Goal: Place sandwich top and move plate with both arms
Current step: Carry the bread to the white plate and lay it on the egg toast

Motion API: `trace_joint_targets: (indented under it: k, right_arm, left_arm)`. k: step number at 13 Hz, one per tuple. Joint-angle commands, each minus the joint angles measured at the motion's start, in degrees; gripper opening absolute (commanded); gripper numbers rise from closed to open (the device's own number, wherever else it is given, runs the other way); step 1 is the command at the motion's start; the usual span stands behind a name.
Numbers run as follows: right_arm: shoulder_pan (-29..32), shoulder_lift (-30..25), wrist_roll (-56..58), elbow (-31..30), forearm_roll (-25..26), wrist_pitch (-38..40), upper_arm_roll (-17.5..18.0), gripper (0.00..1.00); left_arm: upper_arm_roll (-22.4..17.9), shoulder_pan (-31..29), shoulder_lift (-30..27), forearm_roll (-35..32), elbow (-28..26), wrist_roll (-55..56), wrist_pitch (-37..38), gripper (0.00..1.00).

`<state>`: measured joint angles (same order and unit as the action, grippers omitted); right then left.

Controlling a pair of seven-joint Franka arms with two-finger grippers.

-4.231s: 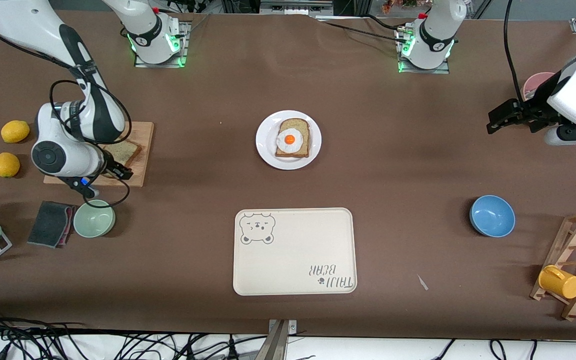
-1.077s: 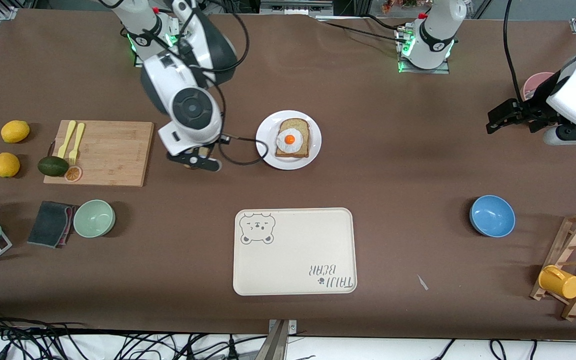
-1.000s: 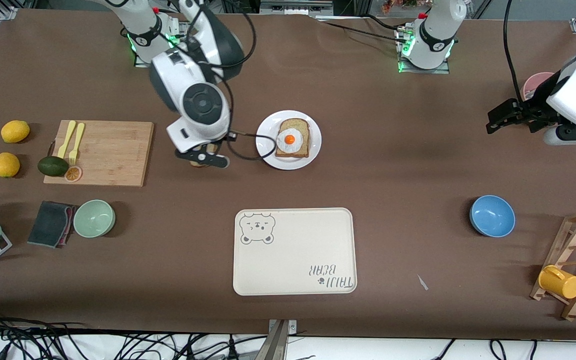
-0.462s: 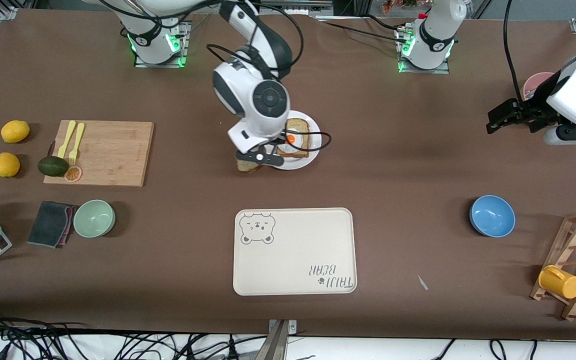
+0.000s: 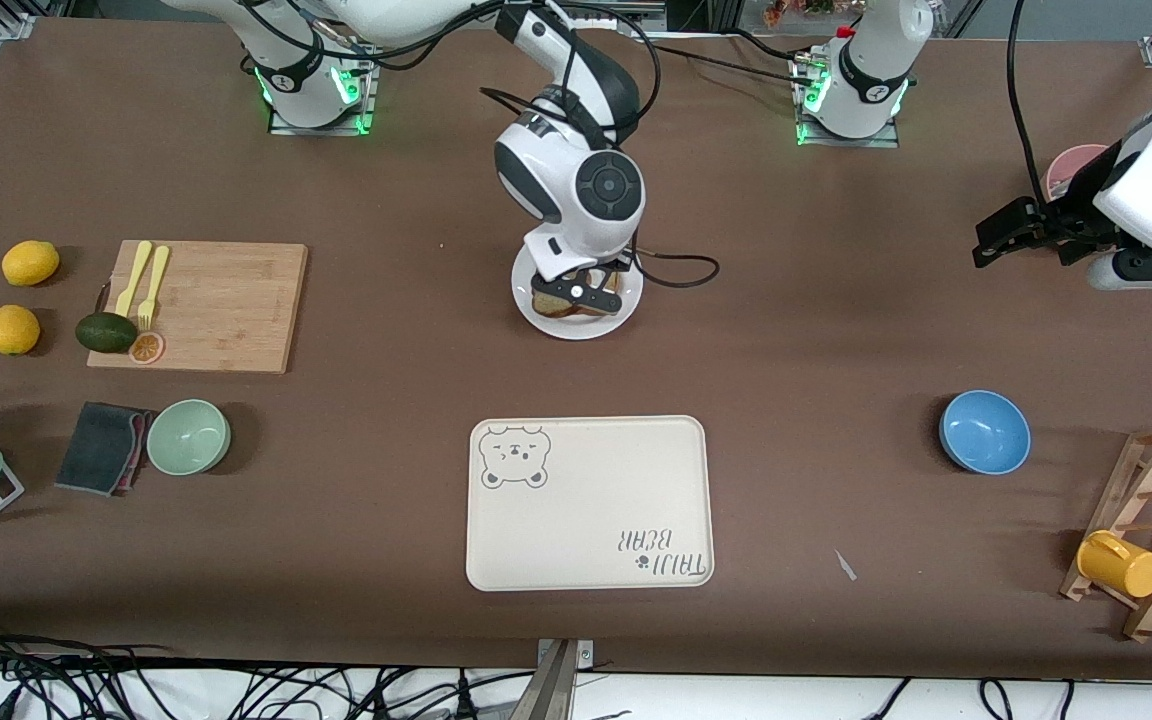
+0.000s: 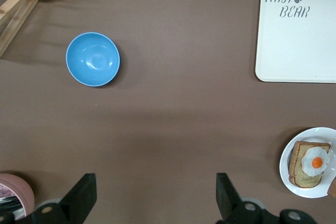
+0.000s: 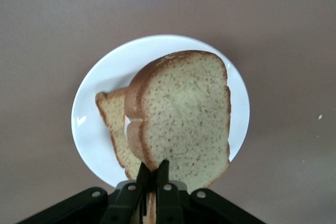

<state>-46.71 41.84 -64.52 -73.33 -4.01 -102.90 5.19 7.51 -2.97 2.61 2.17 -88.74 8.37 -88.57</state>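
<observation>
1. While the right gripper (image 5: pixel 576 298) hangs over the plate (image 5: pixel 628 308), its fingers (image 7: pixel 163 178) are pinched on one edge of the sandwich top (image 7: pixel 181 114) — the speckled slice is up in the air, above the plate.
2. Plate: round, white, mid-worktop between the two arm bases, farther from the front camera than the bear-print tray (image 5: pixel 589 502). On it lies a second bread slice (image 6: pixel 305 165) bearing a fried egg (image 6: pixel 316 162).
3. Left gripper (image 6: pixel 155 195): fingers spread wide, holding nothing, over bare worktop (image 5: pixel 836 330) toward the left arm's end, near a pink bowl (image 5: pixel 1076 165) — this arm waits.
4. Blue bowl (image 5: pixel 984 431): on the worktop toward the left arm's end, nearer the front camera than the left gripper's spot.
5. Wooden cutting board (image 5: pixel 206 305): toward the right arm's end, carrying a yellow fork and knife (image 5: pixel 143 283), an avocado (image 5: pixel 106 332) and an orange slice (image 5: pixel 146 348).
6. Pale green bowl (image 5: pixel 188 437): nearer the camera than the board, beside a dark folded cloth.
7. Two lemons (image 5: pixel 21 295): beside the board.
</observation>
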Motion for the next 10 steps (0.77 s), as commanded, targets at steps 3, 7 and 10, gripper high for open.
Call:
trace_joint_targets:
  k: [3,7,10]
  right_arm:
    - [-2.5,3.6,-1.0,2.0,0.2,0.2,-0.7,0.0]
    - [-2.5,4.0,1.3,2.0,3.2,0.0,-0.7,0.0]
    - [-2.7,4.9,0.4,2.0,3.6,-1.6,-0.6,0.0]
  left_arm:
    - [0.3,0.1,0.3,-1.8,1.5,0.4,1.2,1.0]
    - [0.3,0.1,0.3,-1.8,1.5,0.4,1.2,1.0]
    - [0.3,0.1,0.3,-1.8,1.5,0.4,1.2,1.0]
